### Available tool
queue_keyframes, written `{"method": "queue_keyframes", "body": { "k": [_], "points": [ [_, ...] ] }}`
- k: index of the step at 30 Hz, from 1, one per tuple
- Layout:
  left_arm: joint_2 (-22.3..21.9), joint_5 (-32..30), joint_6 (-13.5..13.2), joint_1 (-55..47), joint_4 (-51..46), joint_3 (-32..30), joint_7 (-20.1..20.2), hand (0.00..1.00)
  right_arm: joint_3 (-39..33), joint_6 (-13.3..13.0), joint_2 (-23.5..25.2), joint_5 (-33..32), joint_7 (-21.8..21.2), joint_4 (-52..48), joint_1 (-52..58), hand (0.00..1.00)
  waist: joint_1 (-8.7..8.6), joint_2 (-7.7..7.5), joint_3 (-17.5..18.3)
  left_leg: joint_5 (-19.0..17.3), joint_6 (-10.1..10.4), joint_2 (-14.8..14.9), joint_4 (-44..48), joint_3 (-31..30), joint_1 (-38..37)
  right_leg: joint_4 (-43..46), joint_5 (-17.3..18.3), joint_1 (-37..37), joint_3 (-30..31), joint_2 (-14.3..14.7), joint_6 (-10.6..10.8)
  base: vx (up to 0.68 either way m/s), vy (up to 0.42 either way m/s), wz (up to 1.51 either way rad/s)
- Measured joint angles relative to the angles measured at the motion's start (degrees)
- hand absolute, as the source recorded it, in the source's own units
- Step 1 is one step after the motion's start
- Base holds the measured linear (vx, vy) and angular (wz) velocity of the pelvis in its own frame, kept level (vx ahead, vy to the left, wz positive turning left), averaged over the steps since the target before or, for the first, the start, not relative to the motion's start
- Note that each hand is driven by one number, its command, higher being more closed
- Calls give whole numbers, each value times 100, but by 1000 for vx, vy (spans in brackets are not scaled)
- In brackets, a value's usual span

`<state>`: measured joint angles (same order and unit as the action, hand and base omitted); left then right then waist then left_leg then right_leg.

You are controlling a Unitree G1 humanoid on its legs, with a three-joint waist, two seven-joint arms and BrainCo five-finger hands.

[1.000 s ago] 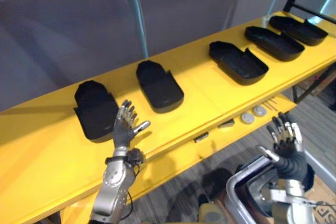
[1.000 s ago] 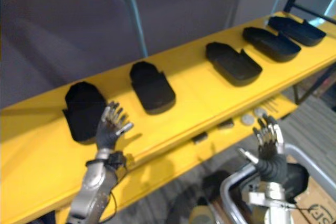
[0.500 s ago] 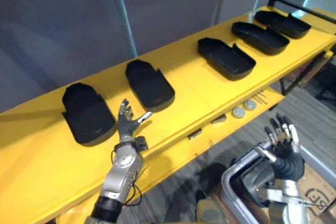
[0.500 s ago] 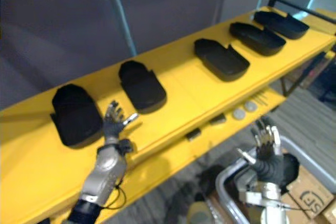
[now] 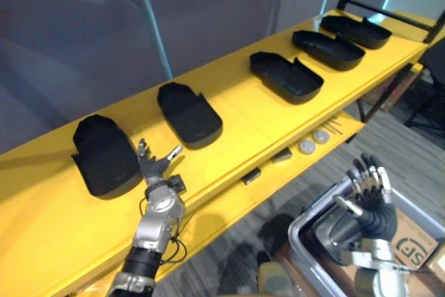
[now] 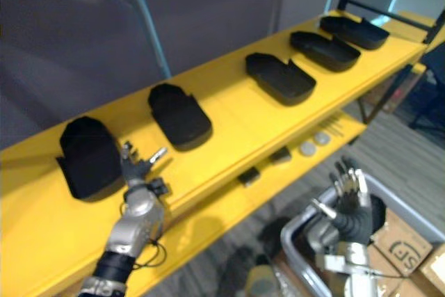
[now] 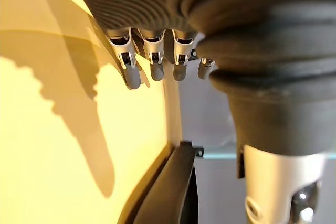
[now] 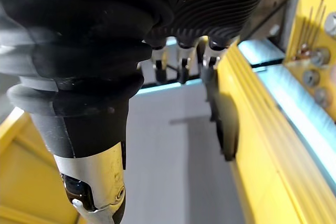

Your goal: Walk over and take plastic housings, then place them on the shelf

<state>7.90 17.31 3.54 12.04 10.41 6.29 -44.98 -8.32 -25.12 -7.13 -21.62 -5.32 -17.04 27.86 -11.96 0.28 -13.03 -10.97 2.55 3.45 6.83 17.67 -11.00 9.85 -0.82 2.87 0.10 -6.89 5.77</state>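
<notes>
Leftmost housing (image 5: 103,158) lies flat on the yellow shelf (image 5: 236,130). Left hand (image 5: 154,169) is now just beside it, lowered close to its right edge, fingers spread, empty. Further housings (image 5: 286,76) run rightward. Right hand (image 5: 368,189) is low over the grey bin (image 5: 306,238), open, empty. Placement looks complete.

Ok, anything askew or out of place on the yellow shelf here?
Nothing stands out. The housings lie spaced in a row on the shelf, none tipped or stacked. The left hand and right hand are open and empty.
</notes>
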Motion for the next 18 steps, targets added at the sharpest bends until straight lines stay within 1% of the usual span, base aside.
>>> {"method": "queue_keyframes", "body": {
  "k": [5,15,18],
  "points": [
    [-39,0,2,0,7,-128,-157,0,4,0,5,1,1,-2,3,0,5,-1,0,0,-1,-7,-3,-6,0,0,-11,-4,-3,-8,6,0,0,0],
    [-96,-3,7,0,6,-121,-139,0,7,1,6,14,13,-3,11,0,3,-1,0,0,-1,-7,5,-16,-2,0,-11,-16,-9,-12,6,0,0,0],
    [-107,-2,-73,-2,7,-114,-14,0,10,1,6,17,37,-3,11,0,3,-1,0,0,-1,-7,5,-20,-2,0,-11,-17,-11,-13,6,0,0,0]
  ]
}}
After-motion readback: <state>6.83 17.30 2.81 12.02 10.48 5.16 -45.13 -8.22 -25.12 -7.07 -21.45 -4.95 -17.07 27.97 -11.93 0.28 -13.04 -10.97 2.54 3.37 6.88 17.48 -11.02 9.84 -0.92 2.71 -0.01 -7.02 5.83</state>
